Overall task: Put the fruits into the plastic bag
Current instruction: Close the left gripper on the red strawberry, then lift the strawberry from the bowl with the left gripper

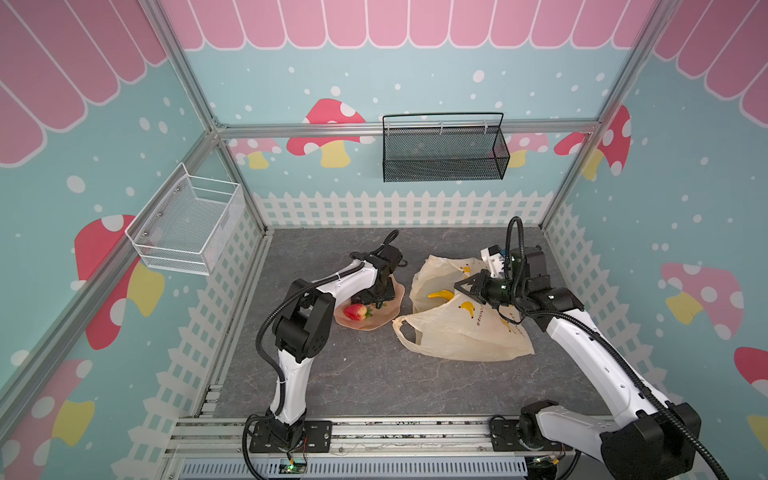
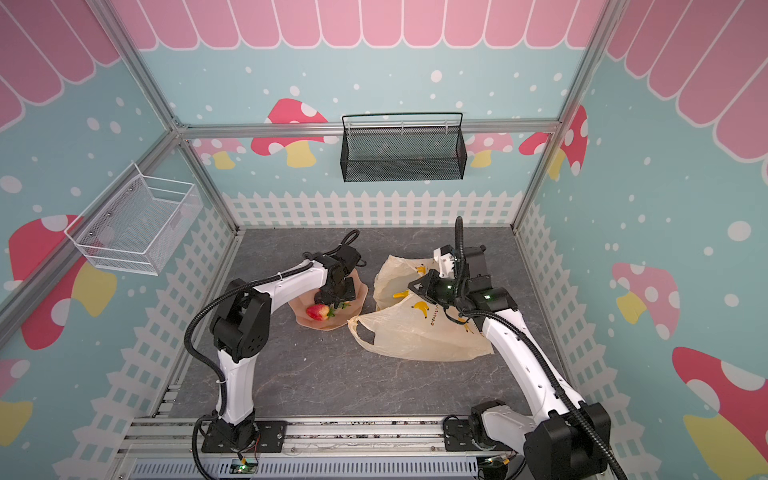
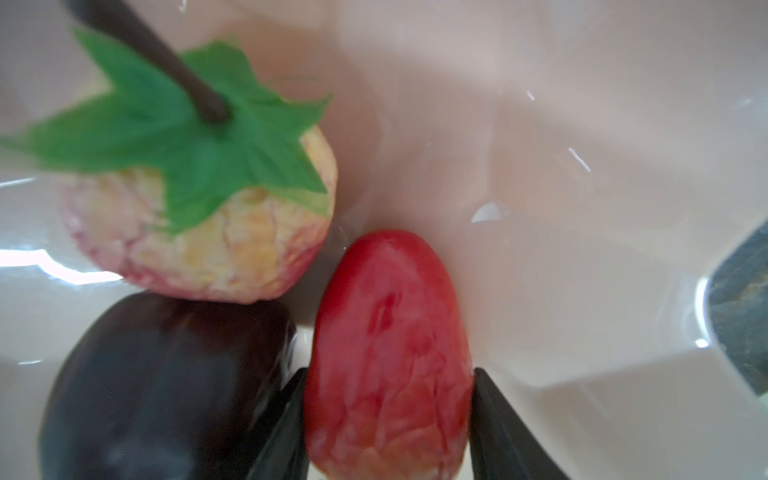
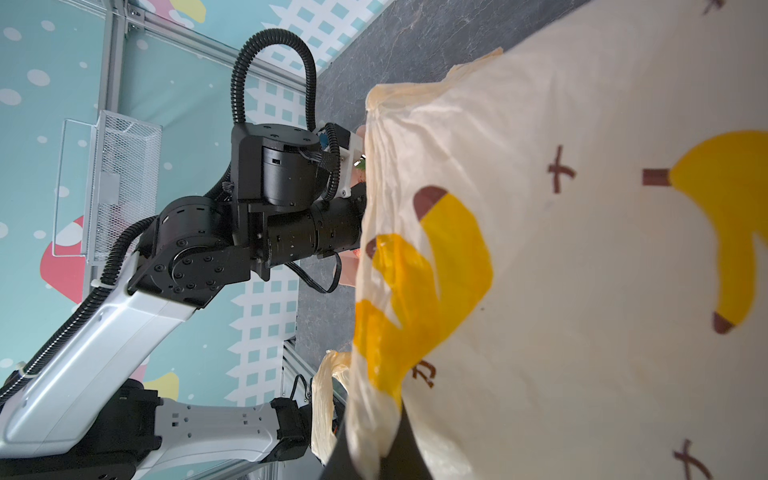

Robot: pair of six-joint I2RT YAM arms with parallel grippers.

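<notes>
left pincer points down into the peach-pink dish in both top views. in the left wrist view the pincer has one dark finger on each side of an elongated red fruit, which lies on the dish floor. the view is blurred, but both fingers appear to touch the fruit's flanks, so the pincer reads as grasping it. a dark piece lies just outside one finger, touching it. beyond that, a pale strawberry with green leaves and a brown stalk rests against the dark piece. in both top views a red strawberry lies in the dish just beside the left pincer, on the side nearer the arm's base. right pincer is clenched on a fold of the plastic bag, holding that upper layer raised off the counter. the rest of the bag spreads flat below and behind this pincer. one loop handle lies on the counter between the bag body and the dish. a yellow banana shows in the bag's opening, just beside the right pincer's tips. dish and bag lie near each other, between the two pincers.
</notes>
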